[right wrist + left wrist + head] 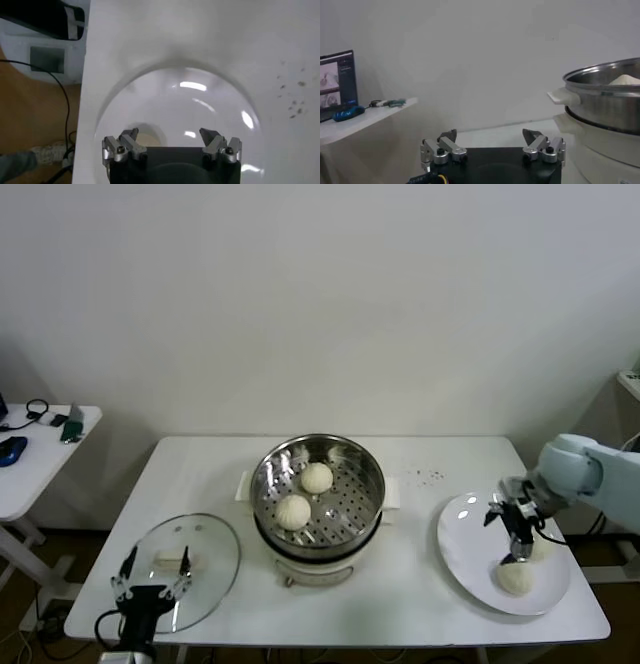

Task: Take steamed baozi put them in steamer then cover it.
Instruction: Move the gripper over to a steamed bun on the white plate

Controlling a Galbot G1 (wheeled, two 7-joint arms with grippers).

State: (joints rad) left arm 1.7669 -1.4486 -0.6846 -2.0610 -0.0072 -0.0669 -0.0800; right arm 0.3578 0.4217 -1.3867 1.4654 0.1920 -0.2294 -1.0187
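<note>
On the white table, right pincer hangs released over plate.

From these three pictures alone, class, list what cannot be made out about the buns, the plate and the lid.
- Head view: the second bun on the plate is largely hidden behind the right gripper.
- Right wrist view: one bun is partly covered by the gripper body.
- Left wrist view: the steamer is cut off by the edge; the glass lid is unseen.

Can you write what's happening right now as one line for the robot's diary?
right hand open over plate's baozi | left hand open, parked by lid | steamer: two baozi, uncovered
</note>
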